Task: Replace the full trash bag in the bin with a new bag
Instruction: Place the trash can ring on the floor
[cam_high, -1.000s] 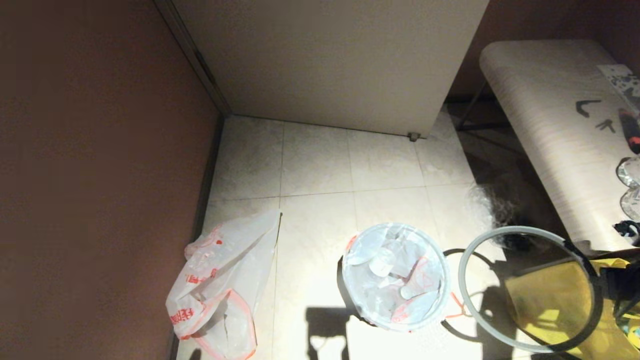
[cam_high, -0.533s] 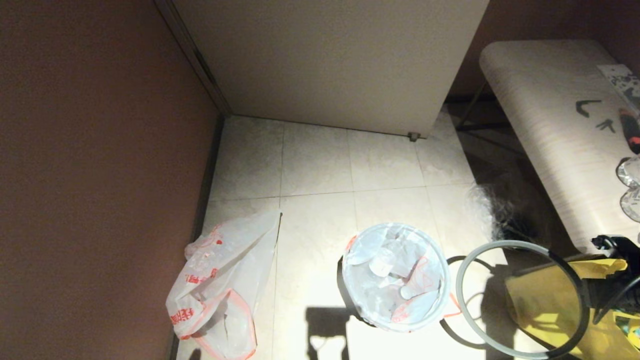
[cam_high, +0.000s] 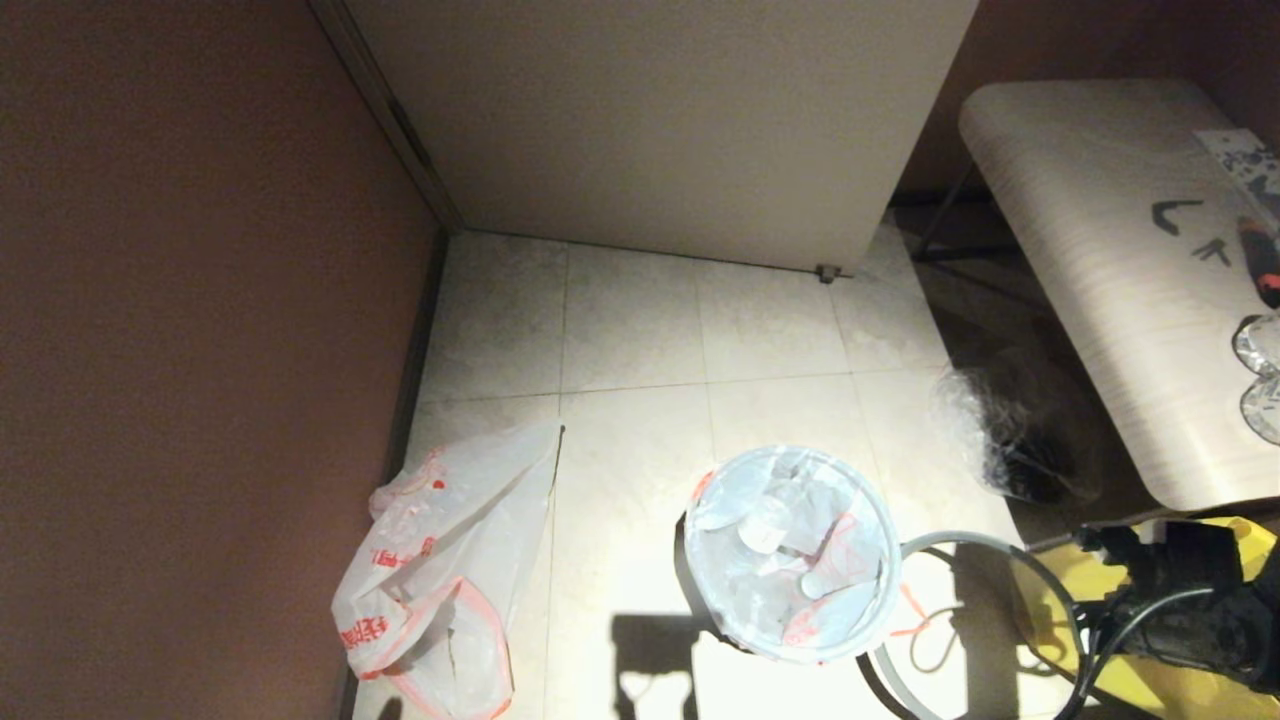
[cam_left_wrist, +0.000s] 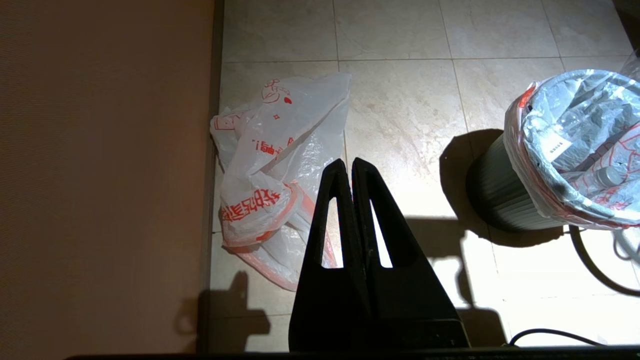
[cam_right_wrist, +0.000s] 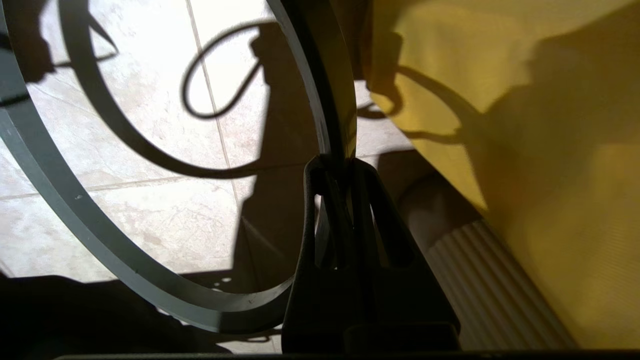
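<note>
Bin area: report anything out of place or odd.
The grey rim ring is off the bin, pinched in the right gripper above the floor beside it. The full trash bag sits unclamped in the bin. The new bag lies crumpled by the wall.

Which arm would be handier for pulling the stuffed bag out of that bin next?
Probably the left: its end effector is shut and holding nothing, while the right end effector is clamped on the grey rim ring beside the full trash bag.

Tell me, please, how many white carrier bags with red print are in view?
2: a limp one on the floor by the left wall, and a full one lining the bin. Others may be hidden.
</note>
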